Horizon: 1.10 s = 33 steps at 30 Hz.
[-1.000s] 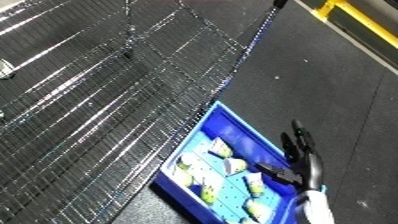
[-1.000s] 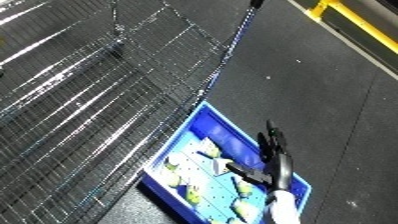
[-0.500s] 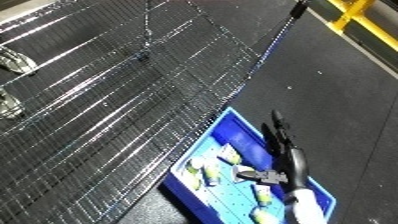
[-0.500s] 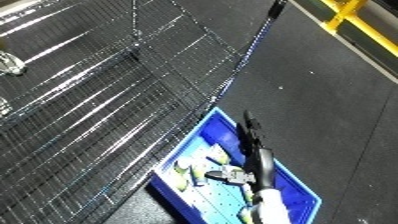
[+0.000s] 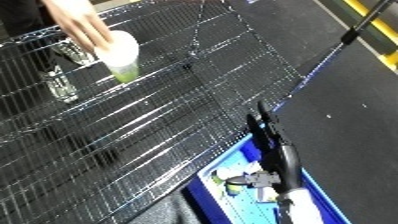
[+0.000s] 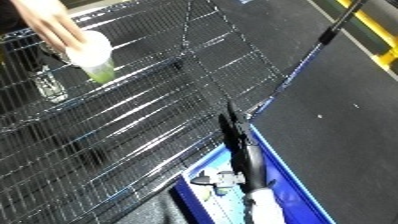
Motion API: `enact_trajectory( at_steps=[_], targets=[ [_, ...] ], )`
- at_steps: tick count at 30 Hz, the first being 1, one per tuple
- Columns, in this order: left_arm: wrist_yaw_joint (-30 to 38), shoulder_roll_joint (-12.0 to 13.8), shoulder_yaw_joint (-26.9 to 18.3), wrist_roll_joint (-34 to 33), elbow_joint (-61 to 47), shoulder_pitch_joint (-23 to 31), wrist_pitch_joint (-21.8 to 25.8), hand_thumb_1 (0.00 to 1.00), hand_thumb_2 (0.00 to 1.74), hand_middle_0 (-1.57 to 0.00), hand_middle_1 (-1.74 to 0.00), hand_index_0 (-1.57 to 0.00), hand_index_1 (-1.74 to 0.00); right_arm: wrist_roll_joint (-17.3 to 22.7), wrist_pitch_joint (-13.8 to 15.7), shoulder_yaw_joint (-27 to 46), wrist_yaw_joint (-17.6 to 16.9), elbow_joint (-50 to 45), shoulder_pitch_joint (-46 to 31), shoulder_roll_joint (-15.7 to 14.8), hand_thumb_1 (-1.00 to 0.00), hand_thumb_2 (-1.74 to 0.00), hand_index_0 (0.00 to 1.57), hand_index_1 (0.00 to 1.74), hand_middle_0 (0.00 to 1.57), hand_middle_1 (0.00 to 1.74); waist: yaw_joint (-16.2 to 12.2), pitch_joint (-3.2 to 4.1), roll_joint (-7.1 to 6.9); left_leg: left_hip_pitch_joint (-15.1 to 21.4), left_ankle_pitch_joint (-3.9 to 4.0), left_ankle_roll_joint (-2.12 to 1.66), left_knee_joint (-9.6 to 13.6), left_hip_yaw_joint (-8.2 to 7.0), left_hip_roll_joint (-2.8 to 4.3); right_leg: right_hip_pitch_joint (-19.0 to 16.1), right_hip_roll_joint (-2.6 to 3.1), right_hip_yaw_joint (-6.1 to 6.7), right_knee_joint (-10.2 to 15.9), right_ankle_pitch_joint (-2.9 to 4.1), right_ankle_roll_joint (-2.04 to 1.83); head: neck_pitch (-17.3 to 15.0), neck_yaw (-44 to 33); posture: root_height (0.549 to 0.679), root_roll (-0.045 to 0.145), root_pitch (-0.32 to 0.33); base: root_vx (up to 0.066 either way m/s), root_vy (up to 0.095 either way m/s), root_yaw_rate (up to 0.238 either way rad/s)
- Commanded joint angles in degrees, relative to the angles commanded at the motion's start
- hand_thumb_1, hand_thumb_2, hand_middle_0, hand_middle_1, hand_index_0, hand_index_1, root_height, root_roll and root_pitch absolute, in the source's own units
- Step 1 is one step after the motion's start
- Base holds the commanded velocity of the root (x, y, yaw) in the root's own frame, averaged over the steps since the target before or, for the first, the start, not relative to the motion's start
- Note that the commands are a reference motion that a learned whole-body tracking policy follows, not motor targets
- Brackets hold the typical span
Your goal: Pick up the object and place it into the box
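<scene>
while a person's hand point(image 5: 82, 25) holds the cup point(image 5: 118, 54), the right hand point(image 5: 269, 135) reaches well apart.

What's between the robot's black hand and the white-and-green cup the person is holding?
Only bare black wire mesh lies between the right hand and the white-and-green cup, seen in the left eye view.

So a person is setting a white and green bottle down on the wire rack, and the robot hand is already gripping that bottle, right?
Not quite. A person's hand does hold the white and green bottle at the wire rack, but the robot hand is well away from it, stretched over the blue bin with straight fingers and holding nothing. The left eye view shows this.
</scene>
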<state>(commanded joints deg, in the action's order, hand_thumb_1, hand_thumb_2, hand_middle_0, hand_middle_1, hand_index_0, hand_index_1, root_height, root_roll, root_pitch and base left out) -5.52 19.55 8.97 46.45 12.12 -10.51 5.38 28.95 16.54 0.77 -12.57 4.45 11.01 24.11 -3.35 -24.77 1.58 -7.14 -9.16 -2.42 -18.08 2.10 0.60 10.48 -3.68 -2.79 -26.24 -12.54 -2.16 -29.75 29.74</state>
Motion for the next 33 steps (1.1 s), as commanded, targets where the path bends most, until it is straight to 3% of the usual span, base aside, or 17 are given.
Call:
enact_trajectory(
  at_steps=[6, 11, 16, 25, 33],
  targets=[
    [-0.8, 0.4, -1.2, -0.4, -0.3, 0.3, -0.7, 1.0, 1.74, -1.57, -1.74, -1.57, -1.74, -1.5, -1.0, -2.2, 4.2, -0.7, 0.2, -0.7, 0.0, 0.0, 0.0, 0.0, 0.0, 0.0, 1.8, 0.22, -1.1, 0.1, 0.01, 0.07, -0.7, 1.21, -0.3, -1.4, 0.11, -0.99, -0.2, -0.45, 0.13, -1.5, -5.5, 0.67, 0.049, -0.027, 0.063, -0.067, 0.144],
    [-1.4, 0.5, -1.3, -1.2, -0.6, 0.1, -1.3, 1.0, 1.74, -1.57, -1.74, -1.57, -1.74, -2.1, -1.3, -3.9, 5.5, -0.1, 1.0, -1.2, 0.0, 0.0, 0.0, 0.0, 0.0, 0.0, 3.2, 0.31, -1.98, 0.3, 0.16, 0.12, -0.9, 2.03, -0.44, -2.6, 0.31, -1.88, 0.0, -0.62, 0.15, -2.2, -9.9, 0.67, 0.044, -0.037, 0.051, -0.067, 0.135],
    [-1.4, 0.4, -1.3, -1.8, -0.6, -0.1, -2.0, 1.0, 1.74, -1.57, -1.74, -1.57, -1.74, -2.2, -1.4, -4.8, 5.1, 0.7, 1.6, -2.1, 0.0, 0.0, 0.0, 0.0, 0.0, 0.0, 4.3, 0.15, -2.67, 0.4, 0.35, 0.09, -1.0, 2.7, -0.51, -3.5, 0.55, -2.54, 0.2, -0.69, 0.18, -2.8, -12.7, 0.67, 0.04, -0.046, 0.046, -0.049, 0.125],
    [-1.4, 0.8, -1.3, -1.8, -0.8, 0.5, -2.2, 1.0, 1.74, -1.57, -1.74, -1.57, -1.74, -2.7, -0.8, -5.6, 4.7, 2.2, 1.5, -2.5, 0.0, 0.0, 0.0, 0.0, 0.0, 0.0, 5.3, -0.33, -3.16, 0.6, 0.9, 0.0, -0.5, 3.0, -0.36, -3.9, 0.44, -3.18, 0.3, -0.58, -0.13, -2.6, -13.6, 0.67, 0.036, -0.052, 0.026, -0.014, 0.061],
    [-1.8, 1.3, -1.6, -2.1, -1.5, 1.2, -2.5, 1.0, 1.74, -1.57, -1.74, -1.57, -1.74, -4.0, 0.1, -5.4, 2.0, 3.1, 1.9, -1.8, 0.0, 0.0, 0.0, 0.0, 0.0, 0.0, 5.7, -1.12, -3.17, -0.2, 0.66, 0.01, -1.6, 2.99, -0.39, -3.3, 0.18, -3.41, -0.8, -0.73, -0.19, -0.5, -11.8, 0.669, 0.035, -0.056, 0.023, -0.011, 0.017]
  ],
)
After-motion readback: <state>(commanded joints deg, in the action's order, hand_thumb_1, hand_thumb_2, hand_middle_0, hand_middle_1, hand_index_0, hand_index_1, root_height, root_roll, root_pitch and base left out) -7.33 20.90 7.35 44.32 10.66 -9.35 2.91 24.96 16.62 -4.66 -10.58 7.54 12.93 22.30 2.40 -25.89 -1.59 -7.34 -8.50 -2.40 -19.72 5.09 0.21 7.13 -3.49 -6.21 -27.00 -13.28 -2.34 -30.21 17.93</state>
